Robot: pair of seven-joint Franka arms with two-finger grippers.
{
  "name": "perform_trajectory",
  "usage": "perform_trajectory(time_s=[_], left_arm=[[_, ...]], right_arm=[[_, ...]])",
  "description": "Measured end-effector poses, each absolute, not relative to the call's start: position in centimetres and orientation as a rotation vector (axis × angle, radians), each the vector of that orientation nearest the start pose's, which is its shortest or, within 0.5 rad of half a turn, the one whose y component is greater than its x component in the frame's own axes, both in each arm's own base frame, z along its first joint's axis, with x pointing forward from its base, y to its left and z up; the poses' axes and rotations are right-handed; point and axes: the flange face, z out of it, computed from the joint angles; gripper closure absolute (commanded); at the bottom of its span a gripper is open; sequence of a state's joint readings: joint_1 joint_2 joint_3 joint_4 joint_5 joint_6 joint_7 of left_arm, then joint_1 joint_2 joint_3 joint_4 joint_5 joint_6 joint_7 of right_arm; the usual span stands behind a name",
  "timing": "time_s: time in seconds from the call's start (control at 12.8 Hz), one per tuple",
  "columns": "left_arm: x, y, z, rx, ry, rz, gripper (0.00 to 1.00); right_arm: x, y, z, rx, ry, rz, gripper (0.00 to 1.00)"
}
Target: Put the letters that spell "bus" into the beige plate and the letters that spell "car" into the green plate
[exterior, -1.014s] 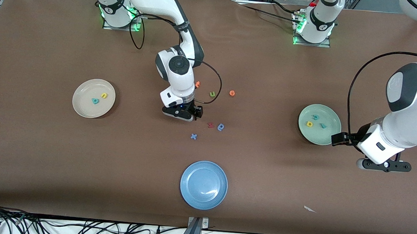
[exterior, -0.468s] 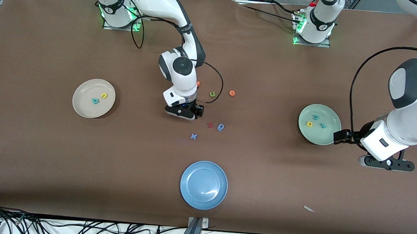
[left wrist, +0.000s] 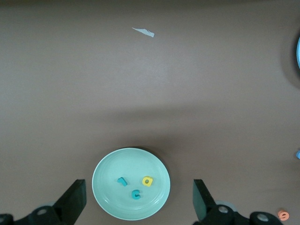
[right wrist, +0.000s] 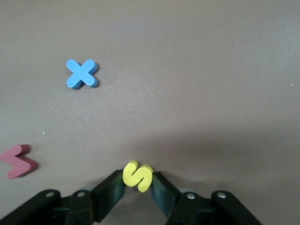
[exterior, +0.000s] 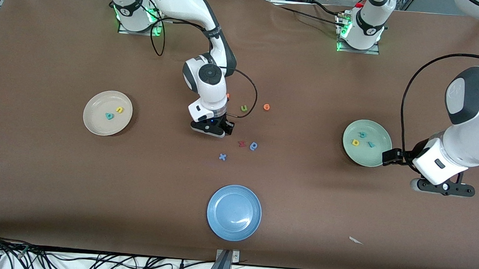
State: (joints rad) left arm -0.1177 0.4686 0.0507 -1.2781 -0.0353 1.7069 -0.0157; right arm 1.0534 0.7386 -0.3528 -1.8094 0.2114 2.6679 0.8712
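My right gripper (right wrist: 137, 182) is shut on the yellow "s" (right wrist: 137, 176), low over the middle of the table (exterior: 212, 129). The beige plate (exterior: 96, 122) toward the right arm's end holds the teal "b" (exterior: 109, 116) and the yellow "u" (exterior: 119, 109). In the green plate (exterior: 372, 157) toward the left arm's end lie the yellow "a" (exterior: 355, 142), the teal "c" (exterior: 363, 134) and the teal "r" (exterior: 371, 144). My left gripper (exterior: 442, 187) hangs open and holds nothing, beside that plate (left wrist: 105, 197).
Loose letters lie round the right gripper: a blue "x" (exterior: 222, 156), a red one (exterior: 242, 143), a blue one (exterior: 253, 145), a green "u" (exterior: 244, 108) and two orange ones (exterior: 266, 107). A blue plate (exterior: 234, 212) stands nearest the front camera. A white scrap (exterior: 355, 240) lies nearby.
The right gripper's fingers have closed onto the yellow "s" after a small shift toward the loose letters. The left arm has stayed beside the green plate.
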Motion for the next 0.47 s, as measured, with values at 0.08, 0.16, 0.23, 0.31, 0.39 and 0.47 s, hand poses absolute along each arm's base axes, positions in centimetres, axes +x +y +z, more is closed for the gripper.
perform_trajectory(time_s=[0.08, 0.16, 0.23, 0.31, 0.39, 0.47], left_arm=[[69.01, -5.68, 48.16, -3.15, 0.08, 0.062, 0.0], [69.01, -5.68, 48.16, -3.15, 0.08, 0.062, 0.0], [69.01, -5.68, 48.16, -3.15, 0.08, 0.062, 0.0], [69.01, -5.68, 48.16, -3.15, 0.08, 0.062, 0.0], [69.01, -5.69, 48.16, -3.15, 0.076, 0.062, 0.0], [69.01, -5.71, 48.16, -3.15, 0.066, 0.063, 0.0]], right_arm=[[49.94, 43.73, 16.97, -3.059, 0.378, -0.319, 0.79], [49.94, 43.73, 16.97, -3.059, 0.378, -0.319, 0.81], [49.94, 43.73, 16.97, -3.059, 0.377, -0.319, 0.85], [49.94, 43.72, 16.98, -3.06, 0.372, -0.319, 0.88], [49.94, 43.7, 17.01, -3.063, 0.361, -0.318, 1.0], [49.98, 43.57, 17.05, -3.076, 0.339, -0.31, 1.0]])
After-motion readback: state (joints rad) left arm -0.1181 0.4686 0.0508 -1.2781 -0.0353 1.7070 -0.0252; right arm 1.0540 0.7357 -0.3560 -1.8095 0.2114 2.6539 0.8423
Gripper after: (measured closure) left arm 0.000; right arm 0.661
